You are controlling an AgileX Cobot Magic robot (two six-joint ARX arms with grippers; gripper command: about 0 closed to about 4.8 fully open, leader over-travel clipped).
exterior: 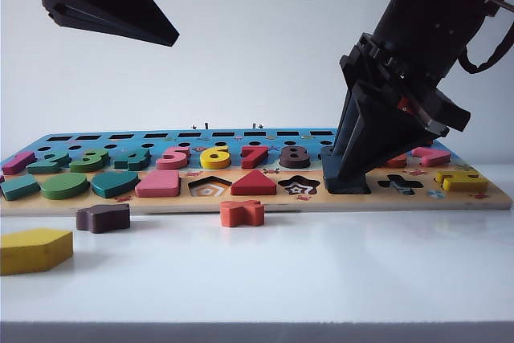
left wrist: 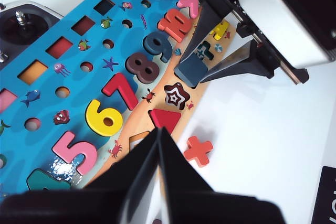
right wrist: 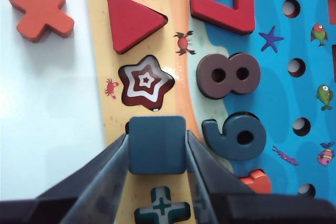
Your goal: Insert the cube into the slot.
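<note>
On the board, right of centre: right gripper (right wrist: 157, 148) stands tilted down onto the puzzle board (exterior: 265, 198), fingers clamped on two opposite edges of the cube (right wrist: 157, 144).
Cube: dark slate-blue square, held flat, directly over the slot and between the star recess (right wrist: 146, 82) and the cross recess (right wrist: 161, 207); whether it is fully seated cannot be told.
Slot: almost wholly covered by the cube; only a thin dark sliver (right wrist: 127, 127) shows at one corner, which suggests close alignment.
Grip: side-on hold leaves the cube's top and bottom faces free, so it can sink into the recess without the fingers fouling the rim.
Left gripper (left wrist: 157, 145): fingers pressed together, holding nothing, raised well above the board's left part; judged parked clear so as not to obstruct the working arm.
Loose pieces: orange cross (exterior: 242, 213), brown-maroon notched piece (exterior: 103, 217) and yellow pentagon (exterior: 34, 250) lie on the white table (exterior: 321, 279) in front of the board, apart from the action.
Stage: judged final, pressing down and then releasing.
Risk: a slight skew could catch a rounded corner on the recess edge.
</note>
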